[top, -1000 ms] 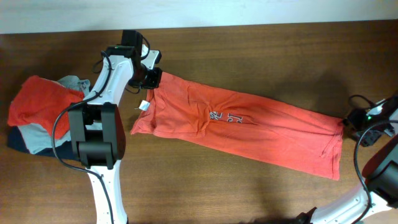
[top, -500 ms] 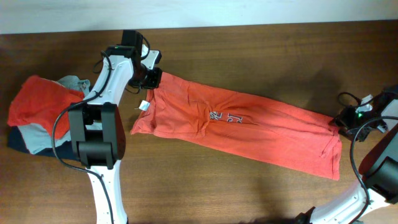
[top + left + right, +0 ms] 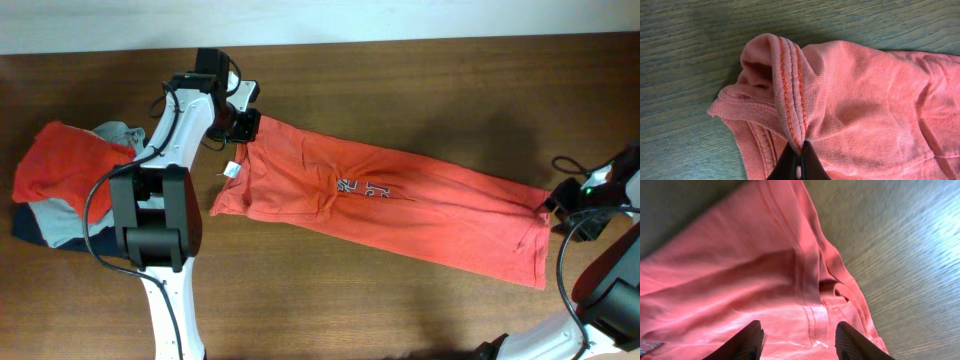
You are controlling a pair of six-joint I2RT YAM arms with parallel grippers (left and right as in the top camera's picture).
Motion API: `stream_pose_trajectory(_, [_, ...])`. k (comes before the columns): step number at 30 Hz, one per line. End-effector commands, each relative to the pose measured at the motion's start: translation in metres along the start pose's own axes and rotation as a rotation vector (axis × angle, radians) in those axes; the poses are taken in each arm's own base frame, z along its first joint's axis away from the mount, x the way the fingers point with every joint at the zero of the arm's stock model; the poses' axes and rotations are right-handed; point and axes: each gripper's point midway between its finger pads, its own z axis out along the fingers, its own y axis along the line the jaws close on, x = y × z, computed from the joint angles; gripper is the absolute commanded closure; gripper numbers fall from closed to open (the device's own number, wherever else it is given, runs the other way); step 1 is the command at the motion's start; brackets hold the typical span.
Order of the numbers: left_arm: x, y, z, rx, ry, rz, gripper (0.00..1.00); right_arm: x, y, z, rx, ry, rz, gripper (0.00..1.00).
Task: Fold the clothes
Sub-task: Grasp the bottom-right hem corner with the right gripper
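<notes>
The left arm [image 3: 172, 130] is stretching away from its base toward the far side of the table, bending to its right at the wrist [image 3: 215, 75]. The left gripper [image 3: 246, 125] is pointing down. In the wrist view its fingers [image 3: 787, 167] are pressing tightly together, pinching a fold of the shirt [image 3: 860, 100] between the tips.

The right arm [image 3: 612, 265] is curving up along the right edge of the overhead view, with its dark wrist lying low. The right gripper [image 3: 556, 200] is pointing down. In its own view its two fingers [image 3: 740, 341] are standing wide apart and gripping nothing between them.
</notes>
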Motion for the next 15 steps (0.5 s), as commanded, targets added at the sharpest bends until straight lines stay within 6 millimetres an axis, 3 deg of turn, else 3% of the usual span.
stream_pose_trajectory(1, [-0.004, 0.002, -0.003, 0.002, -0.011, -0.012, 0.99, 0.011, -0.008, 0.01, 0.019, 0.02, 0.02, 0.47])
stream_pose_trajectory(14, [-0.002, 0.002, -0.003, 0.003, -0.002, -0.014, 1.0, 0.026, -0.011, 0.047, -0.026, 0.026, 0.072, 0.48])
stream_pose_trajectory(15, [-0.002, 0.002, -0.003, 0.003, -0.001, -0.015, 0.99, 0.024, -0.01, 0.048, -0.035, 0.017, 0.069, 0.53])
